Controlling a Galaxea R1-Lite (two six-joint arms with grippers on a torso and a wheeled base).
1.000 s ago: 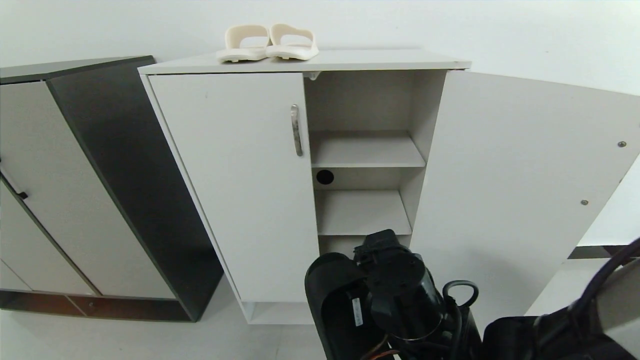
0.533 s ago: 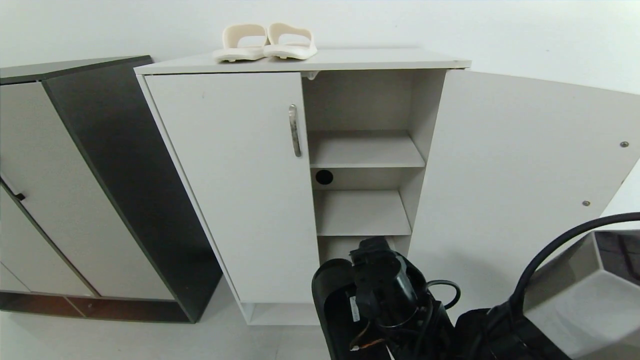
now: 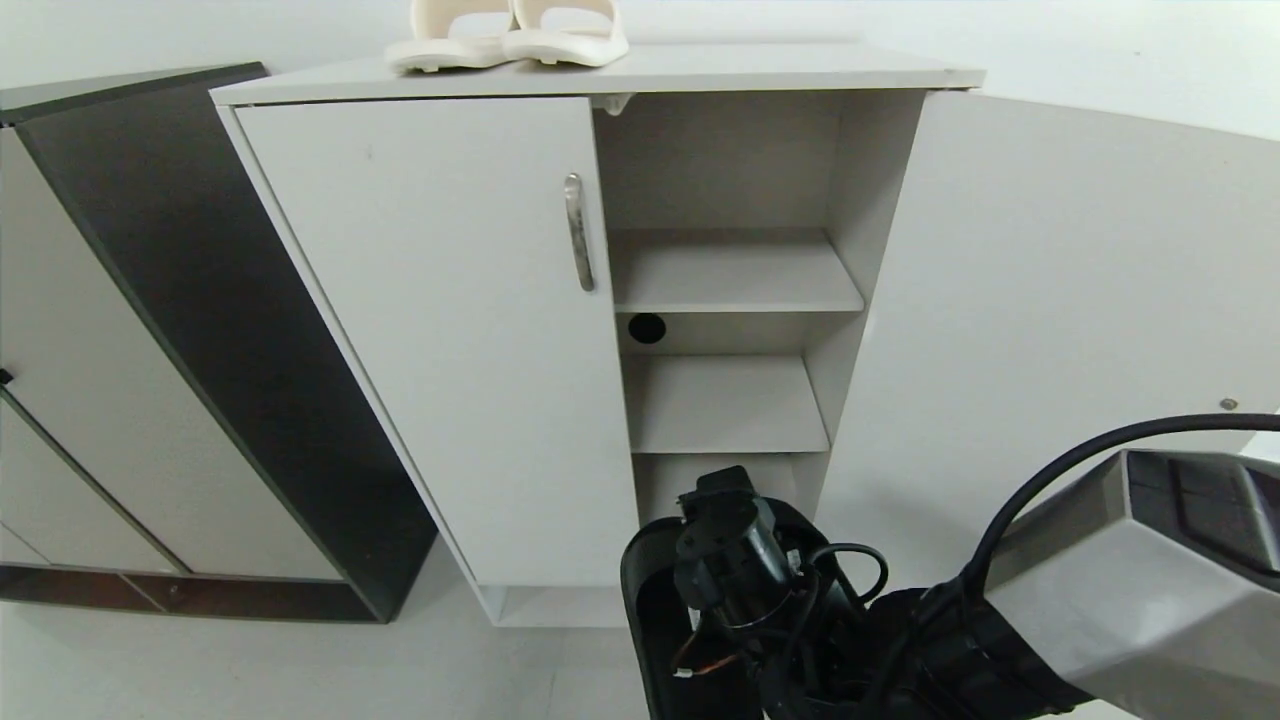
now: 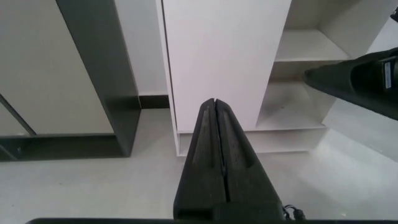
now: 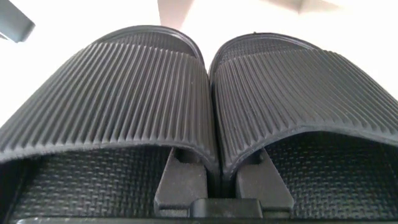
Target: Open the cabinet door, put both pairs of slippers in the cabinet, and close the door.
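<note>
I see a white cabinet [image 3: 780,68] standing on a pale floor [image 3: 300,660] against a white wall, filling most of the head view. Its right door [image 3: 1050,300] is swung wide open toward my right, while its left door [image 3: 430,330] is closed, with a slim metal handle [image 3: 577,246] upright near its inner edge. To the left of it, just beside it, stands a dark cabinet [image 3: 190,330] with pale doors. The open half of the white cabinet shows an upper shelf [image 3: 730,270] and a middle shelf [image 3: 725,402], both bare, with a small round hole [image 3: 647,328] in the back panel between them. A pair of cream slippers [image 3: 510,35] lies side by side on the cabinet top, above the closed door. My right arm sits low in front of the open half, below the middle shelf and outside the cabinet, carrying a pair of black slippers [image 5: 186,99]. In the right wrist view their ribbed straps arch side by side, and the right gripper [image 5: 217,186] has its fingers closed on the two inner edges where the slippers meet. The left gripper [image 4: 214,109] hangs above the floor, pointing at the foot of the closed door, its two fingers pressed flat together with nothing between them
</note>
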